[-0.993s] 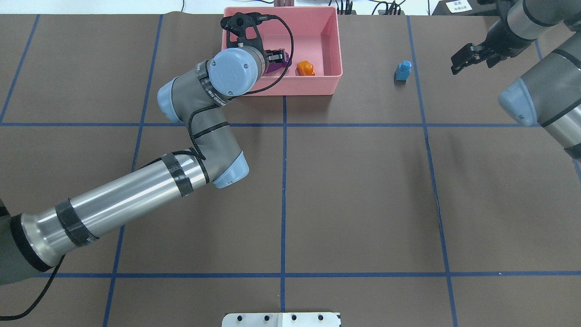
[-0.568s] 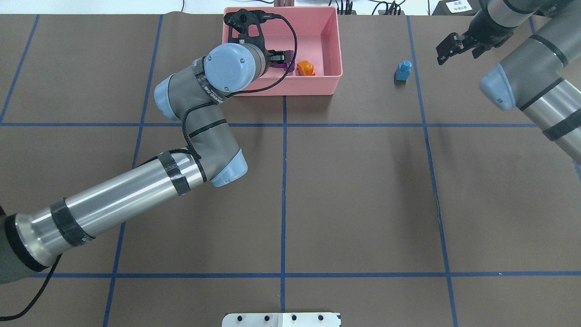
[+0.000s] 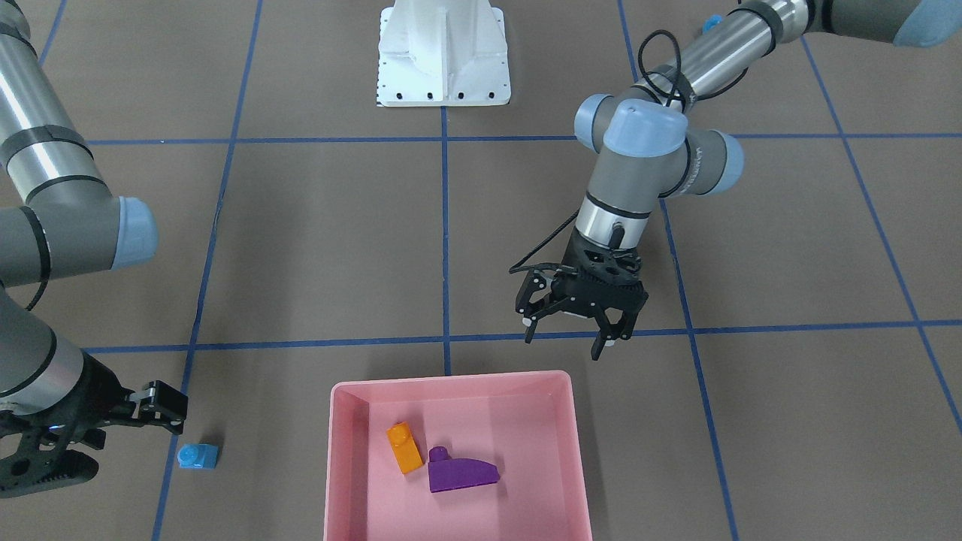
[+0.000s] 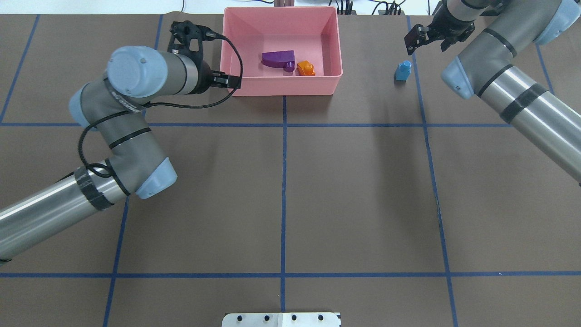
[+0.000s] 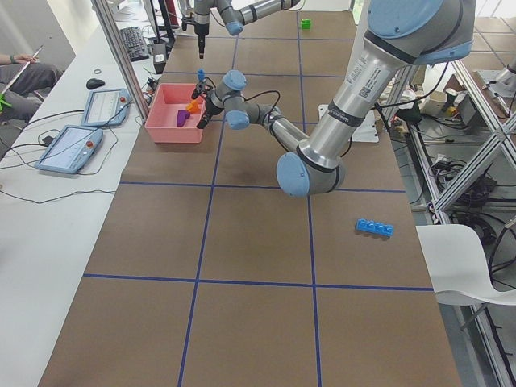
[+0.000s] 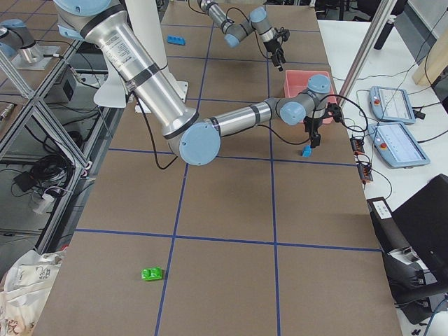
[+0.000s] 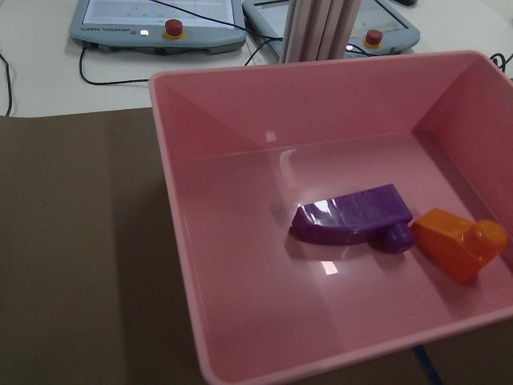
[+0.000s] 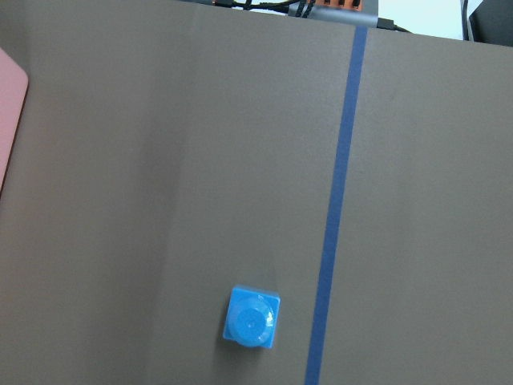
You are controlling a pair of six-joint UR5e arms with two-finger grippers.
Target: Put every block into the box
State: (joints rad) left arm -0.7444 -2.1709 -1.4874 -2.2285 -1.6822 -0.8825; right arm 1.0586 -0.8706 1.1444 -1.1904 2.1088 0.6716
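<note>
The pink box [image 4: 281,91] [image 3: 451,383] [image 7: 170,160] holds a purple sloped block [image 4: 277,58] [image 3: 460,475] [image 7: 353,216] and an orange block [image 4: 306,68] [image 3: 404,448] [image 7: 457,241] side by side. My left gripper [image 3: 564,342] [image 4: 222,81] hangs open and empty just outside the box's left wall. A small blue block [image 4: 402,71] [image 3: 198,456] [image 8: 252,318] stands on the mat right of the box. My right gripper [image 4: 415,40] [image 3: 165,409] hovers open close beside and above it. A long blue block [image 5: 376,228] [image 6: 176,40] and a green block [image 6: 152,273] lie far off near the table's ends.
The white robot base plate [image 3: 443,60] [image 4: 281,319] sits at the near middle edge. Beyond the box an aluminium post [image 7: 321,28] and control tablets [image 7: 160,24] stand on a white bench. Blue tape lines cross the brown mat.
The left gripper has drawn out of the box to its left side, leaving the purple block lying inside. The right gripper has swung left, closer to the small blue block.
</note>
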